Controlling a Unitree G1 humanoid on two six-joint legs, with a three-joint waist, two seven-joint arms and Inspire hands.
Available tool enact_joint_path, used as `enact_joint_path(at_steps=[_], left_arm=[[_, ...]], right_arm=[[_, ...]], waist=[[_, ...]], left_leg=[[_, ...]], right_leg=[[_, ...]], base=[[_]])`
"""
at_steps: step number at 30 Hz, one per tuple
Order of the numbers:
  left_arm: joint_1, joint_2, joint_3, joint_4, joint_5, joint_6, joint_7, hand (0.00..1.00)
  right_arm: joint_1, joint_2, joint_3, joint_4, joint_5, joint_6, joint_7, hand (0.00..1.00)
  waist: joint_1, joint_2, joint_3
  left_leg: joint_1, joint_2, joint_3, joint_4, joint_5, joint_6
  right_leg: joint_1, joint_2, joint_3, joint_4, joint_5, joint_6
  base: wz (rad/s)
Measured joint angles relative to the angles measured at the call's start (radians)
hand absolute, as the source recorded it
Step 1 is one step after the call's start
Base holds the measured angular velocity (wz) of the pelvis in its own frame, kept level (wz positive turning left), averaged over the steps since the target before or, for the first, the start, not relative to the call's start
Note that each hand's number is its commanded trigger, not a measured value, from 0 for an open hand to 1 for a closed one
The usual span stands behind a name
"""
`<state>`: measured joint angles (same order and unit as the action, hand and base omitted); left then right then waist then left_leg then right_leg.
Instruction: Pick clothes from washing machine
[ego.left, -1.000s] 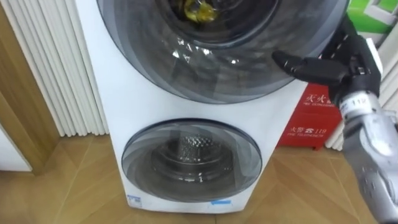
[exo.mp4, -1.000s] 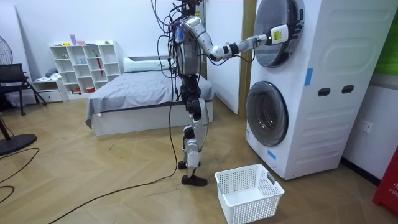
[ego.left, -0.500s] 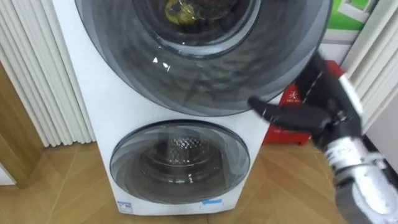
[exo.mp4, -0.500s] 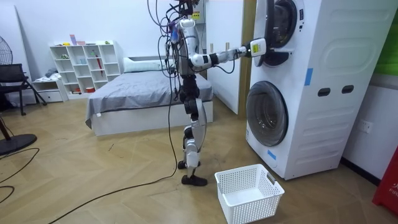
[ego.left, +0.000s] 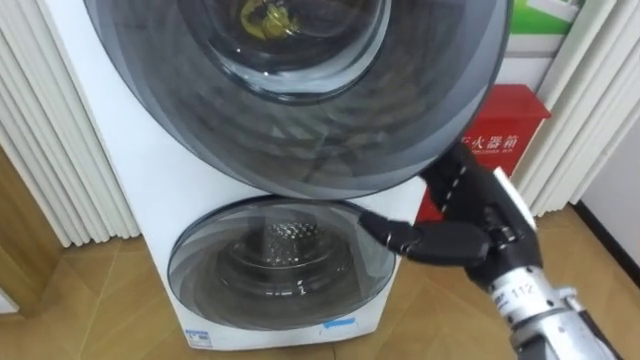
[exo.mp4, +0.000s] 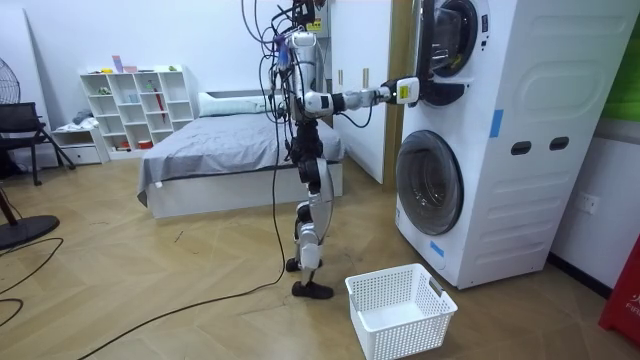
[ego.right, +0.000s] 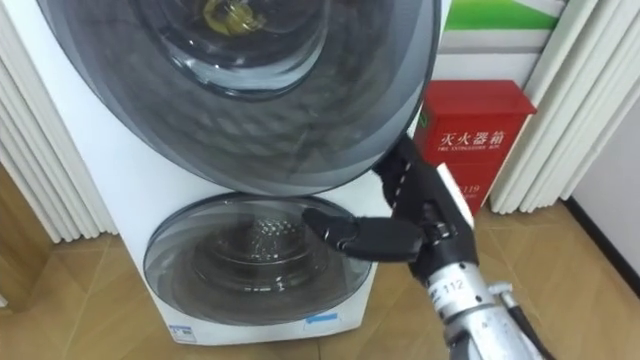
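1. The robot stood upright on the wooden floor (exo.mp4: 150, 290), facing the stacked white washing machine (exo.mp4: 520, 200). Its right arm was stretched out level toward the upper door.
2. The upper door (ego.left: 300, 130), round and of dark glass, stood swung out from the machine's front in the room view.
3. The right hand (ego.left: 475, 225) was at the lower right rim of that door. Its thumb pointed straight out to the left below the rim, in front of the lower door. Its fingers (ego.left: 452, 178) ran up behind the door's edge, so it could not be told whether they gripped the rim.
4. The yellow clothes (ego.left: 262, 17) showed through the upper door's glass, inside the drum, well apart from the hand.
5. The lower door (ego.left: 250, 280) was closed, with its metal drum visible behind the glass.
6. A red box (ego.left: 505, 125) stood just beside the machine on the right.
7. A white basket (exo.mp4: 400, 310) sat on the floor near the machine's foot and near the robot's feet. A bed (exo.mp4: 230, 150) lay behind the robot.
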<state>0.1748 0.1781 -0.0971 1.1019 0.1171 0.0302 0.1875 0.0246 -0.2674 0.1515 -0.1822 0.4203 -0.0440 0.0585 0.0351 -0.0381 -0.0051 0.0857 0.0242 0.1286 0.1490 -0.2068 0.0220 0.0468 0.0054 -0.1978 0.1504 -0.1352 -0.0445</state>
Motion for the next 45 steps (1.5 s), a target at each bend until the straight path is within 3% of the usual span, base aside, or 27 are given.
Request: enact_joint_path(at_steps=[8, 15, 23, 27, 34, 41, 45], left_arm=[[-0.005, -0.002, 0.002, 0.002, 0.004, -0.021, -0.006, 0.0], [-0.009, -0.01, 0.02, 0.019, 0.003, -0.062, -0.027, 0.0], [-0.01, -0.004, 0.025, 0.019, 0.006, -0.078, -0.05, 0.0], [-0.012, 0.006, 0.038, 0.026, 0.008, -0.083, -0.057, 0.0], [-0.034, 0.027, 0.041, 0.021, 0.008, -0.083, -0.085, 0.0], [-0.073, 0.032, 0.033, 0.017, 0.003, -0.087, -0.092, 0.0], [-0.078, 0.038, 0.026, 0.024, 0.001, -0.103, -0.09, 0.0]], right_arm=[[0.025, 0.001, -0.002, -0.074, 0.032, 0.002, 0.019, 0.0], [0.01, -0.015, -0.088, -0.258, 0.06, 0.009, 0.053, 0.0], [-0.007, -0.022, -0.091, -0.265, 0.055, 0.013, 0.078, 0.0], [-0.041, -0.036, -0.09, -0.265, 0.055, 0.027, 0.099, 0.0], [-0.064, -0.042, -0.092, -0.275, 0.046, 0.051, 0.107, 0.0], [-0.165, -0.038, -0.063, -0.277, 0.046, 0.049, 0.107, 0.0], [-0.181, -0.033, -0.025, -0.304, 0.041, 0.044, 0.112, 0.0]], waist=[[-0.002, 0.009, -0.0012], [-0.005, 0.017, 0.0017], [-0.001, 0.015, 0.0057], [0.001, 0.002, 0.009], [-0.004, -0.019, 0.0062], [-0.001, -0.025, 0.0043], [0.005, -0.044, 0.0013]], left_leg=[[-0.002, 0.0, 0.009, -0.003, 0.0, 0.0], [0.001, 0.003, 0.033, -0.003, 0.0, 0.0], [-0.009, 0.006, 0.04, -0.013, -0.001, -0.002], [-0.012, 0.008, 0.059, -0.014, -0.001, -0.002], [-0.011, 0.01, 0.06, -0.012, -0.001, -0.003], [-0.01, 0.014, 0.059, -0.004, -0.001, -0.004], [-0.002, 0.018, 0.039, 0.001, 0.0, -0.005]], right_leg=[[-0.013, 0.001, 0.014, 0.004, 0.0, 0.0], [-0.015, 0.005, 0.025, 0.004, 0.001, -0.001], [-0.041, 0.013, 0.038, 0.02, 0.001, -0.002], [-0.054, 0.014, 0.056, 0.02, 0.002, -0.003], [-0.059, 0.016, 0.061, 0.02, 0.003, -0.004], [-0.059, 0.018, 0.057, 0.02, 0.005, -0.008], [-0.042, 0.022, 0.054, 0.019, 0.008, -0.013]], base=[[-0.05], [-0.07], [-0.05], [-0.17], [-0.06], [-0.01], [0.0]])
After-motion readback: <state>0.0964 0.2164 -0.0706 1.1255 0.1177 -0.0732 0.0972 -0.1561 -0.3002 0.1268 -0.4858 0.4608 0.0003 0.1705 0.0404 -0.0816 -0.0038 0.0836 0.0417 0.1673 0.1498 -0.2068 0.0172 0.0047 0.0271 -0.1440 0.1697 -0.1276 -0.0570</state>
